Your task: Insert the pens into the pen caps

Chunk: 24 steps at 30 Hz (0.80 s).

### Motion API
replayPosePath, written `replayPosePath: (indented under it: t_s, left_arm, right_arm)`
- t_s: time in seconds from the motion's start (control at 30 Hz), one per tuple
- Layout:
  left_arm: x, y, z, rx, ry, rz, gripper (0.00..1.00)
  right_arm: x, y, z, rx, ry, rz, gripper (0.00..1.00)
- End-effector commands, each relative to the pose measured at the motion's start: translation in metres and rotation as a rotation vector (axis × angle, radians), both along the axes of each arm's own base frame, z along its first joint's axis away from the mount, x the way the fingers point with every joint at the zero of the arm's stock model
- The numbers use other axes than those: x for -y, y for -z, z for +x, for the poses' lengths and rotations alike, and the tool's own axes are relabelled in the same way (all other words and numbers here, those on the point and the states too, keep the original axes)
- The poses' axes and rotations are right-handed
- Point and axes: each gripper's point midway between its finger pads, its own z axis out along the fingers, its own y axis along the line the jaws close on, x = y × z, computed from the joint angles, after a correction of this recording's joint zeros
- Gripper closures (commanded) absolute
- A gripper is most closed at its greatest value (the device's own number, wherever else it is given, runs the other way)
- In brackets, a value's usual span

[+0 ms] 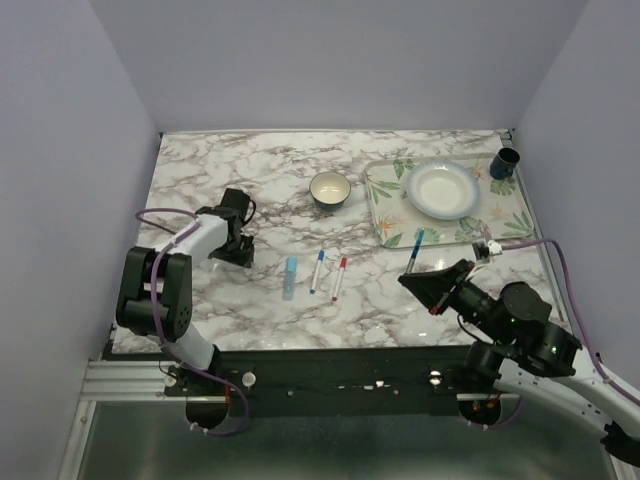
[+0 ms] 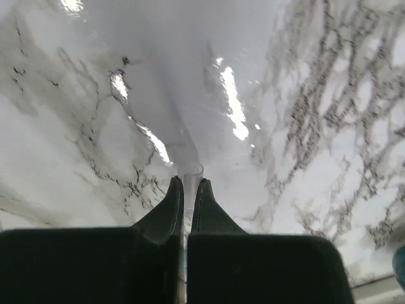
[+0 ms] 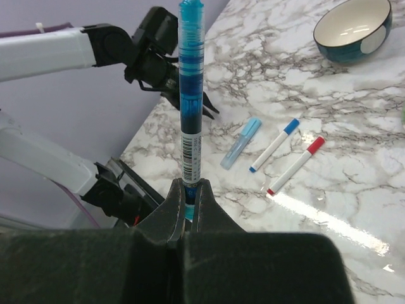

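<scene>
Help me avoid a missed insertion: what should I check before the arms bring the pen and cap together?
1. Right claw shut on blue pen: ok, gripped at its lower end.
2. Left claw shut on clear tube: ok, pinched at the tips.
3. Pen lined up with the tube's mouth: not ok, the claws are far apart.
4. Tube is this pen's cap: cannot tell.
5. Loose red-tipped pen out of the path: cannot tell.

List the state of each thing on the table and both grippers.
right gripper: shut on blue pen
blue pen: held
left gripper: shut on clear cap
clear cap: pinched
light blue marker: lying flat
blue-ended pen: lying flat
red-ended pen: lying flat
bowl: upright, empty
plate: empty
cup: upright
</scene>
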Motion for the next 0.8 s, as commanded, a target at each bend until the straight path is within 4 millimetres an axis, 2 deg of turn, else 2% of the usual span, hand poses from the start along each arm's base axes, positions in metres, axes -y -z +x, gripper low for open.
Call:
replayPosePath:
  t_s: [0.0, 0.07, 0.13, 0.17, 0.2, 0.23, 0.27, 0.3, 0.33, 0.37, 0.4, 0.43, 0.47, 0.53, 0.57, 0.67, 0.77]
  left_arm:
    - [0.003, -0.056, 0.021, 0.207, 0.143, 0.042, 1.00]
    - [0.011, -0.073, 0.030, 0.285, 0.231, 0.037, 1.00]
    - [0.028, -0.095, 0.037, 0.391, 0.336, -0.002, 1.00]
    - [0.038, -0.109, 0.046, 0.469, 0.377, -0.019, 1.00]
    - [0.048, -0.125, 0.044, 0.535, 0.471, -0.035, 1.00]
    - [0.058, -0.136, 0.044, 0.588, 0.528, -0.049, 1.00]
    - [0.070, -0.156, 0.051, 0.691, 0.592, -0.067, 1.00]
    - [0.075, -0.171, 0.045, 0.765, 0.661, -0.064, 1.00]
    - [0.090, -0.183, 0.038, 0.824, 0.730, -0.109, 1.00]
    - [0.098, -0.206, 0.041, 0.939, 0.765, -0.119, 1.00]
    - [0.102, -0.219, 0.031, 1.014, 0.794, -0.130, 1.00]
    - [0.110, -0.231, 0.023, 1.080, 0.841, -0.162, 1.00]
    - [0.117, -0.256, 0.021, 1.203, 0.865, -0.174, 1.00]
    - [0.125, -0.279, 0.000, 1.345, 0.920, -0.224, 1.00]
    - [0.133, -0.301, -0.013, 1.459, 0.983, -0.268, 1.00]
    - [0.141, -0.320, -0.041, 1.572, 1.069, -0.350, 1.00]
    - [0.147, -0.330, -0.058, 1.630, 1.120, -0.412, 1.00]
  right_arm:
    - [-0.018, -0.004, -0.001, -0.005, -0.060, 0.014, 0.99]
    - [-0.030, 0.000, 0.001, -0.019, -0.086, -0.002, 0.99]
    - [-0.043, 0.001, -0.004, -0.015, -0.152, -0.023, 0.99]
    - [-0.054, 0.008, -0.002, -0.029, -0.178, -0.047, 0.99]
    - [-0.064, 0.008, -0.010, -0.027, -0.252, -0.054, 0.99]
    - [-0.071, 0.006, -0.012, -0.019, -0.285, -0.067, 0.99]
    - [-0.083, 0.012, -0.010, -0.032, -0.318, -0.091, 0.99]
    - [-0.092, 0.015, -0.019, -0.039, -0.393, -0.099, 0.99]
    - [-0.098, 0.016, -0.021, -0.028, -0.427, -0.107, 0.99]
    - [-0.105, 0.008, -0.023, 0.001, -0.460, -0.080, 0.99]
    - [-0.114, 0.016, -0.029, -0.014, -0.518, -0.089, 0.99]
    - [-0.117, 0.015, -0.031, -0.013, -0.541, -0.081, 0.99]
    - [-0.122, 0.012, -0.032, 0.005, -0.557, -0.062, 0.99]
    - [-0.129, 0.017, -0.035, -0.004, -0.599, -0.060, 0.99]
    - [-0.133, 0.013, -0.034, 0.011, -0.608, -0.043, 0.99]
    - [-0.142, 0.018, -0.033, 0.004, -0.629, -0.046, 0.99]
    - [-0.150, 0.016, -0.029, 0.004, -0.641, -0.038, 0.99]
